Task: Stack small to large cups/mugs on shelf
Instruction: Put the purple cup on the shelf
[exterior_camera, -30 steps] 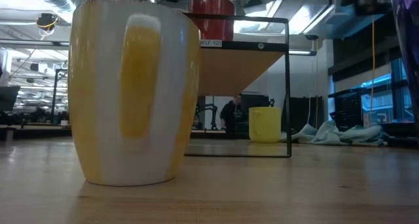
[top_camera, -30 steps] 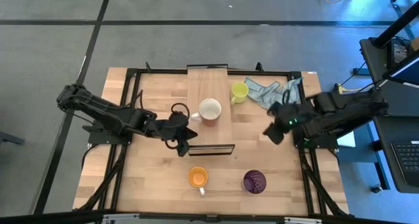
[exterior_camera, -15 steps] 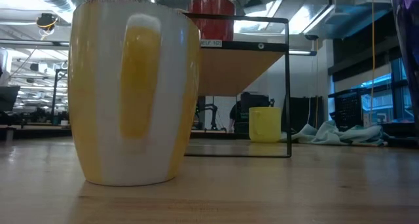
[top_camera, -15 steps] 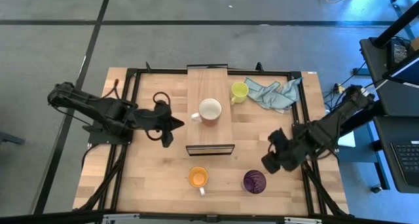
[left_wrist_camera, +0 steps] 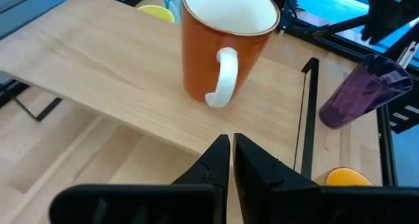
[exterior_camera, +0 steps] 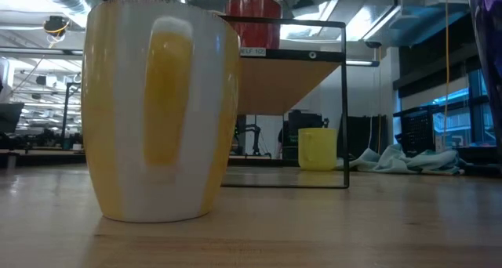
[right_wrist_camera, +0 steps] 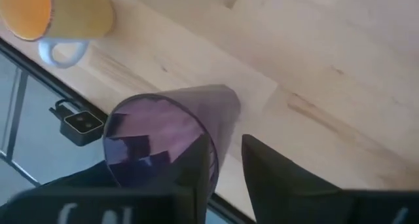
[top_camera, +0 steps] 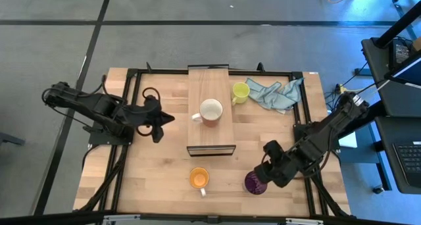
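An orange mug with a white inside and handle (top_camera: 210, 111) stands upright on the light-wood shelf (top_camera: 209, 87); it also shows in the left wrist view (left_wrist_camera: 226, 47). My left gripper (top_camera: 164, 118) is shut and empty, left of the shelf (left_wrist_camera: 230, 149). A dark purple cup (top_camera: 254, 183) stands near the table's front edge. My right gripper (top_camera: 266, 174) is open at its right side; in the right wrist view (right_wrist_camera: 226, 168) one finger (right_wrist_camera: 196, 171) overlaps the cup's rim (right_wrist_camera: 160, 139) and the other (right_wrist_camera: 275, 175) lies outside its wall. A yellow-orange mug (top_camera: 198, 179) and a yellow mug (top_camera: 240, 91) stand on the table. My right gripper stands open at the purple cup's rim, coming slanting from above and the table's right. I cannot tell whether a finger touches the cup. The cup stands upright on the table.
A blue-grey cloth (top_camera: 276, 93) lies at the far right beside the yellow mug. The shelf's dark frame (top_camera: 211, 149) stands at its near end. In the low view the yellow-orange mug (exterior_camera: 161, 111) fills the foreground. Bare tabletop (top_camera: 158, 166) lies at the near left.
My left gripper has drawn back from the shelf's near left corner toward the table's left edge, staying shut. My right gripper has gone from the table's right side toward the near edge and come down beside the purple cup. The mugs have not moved.
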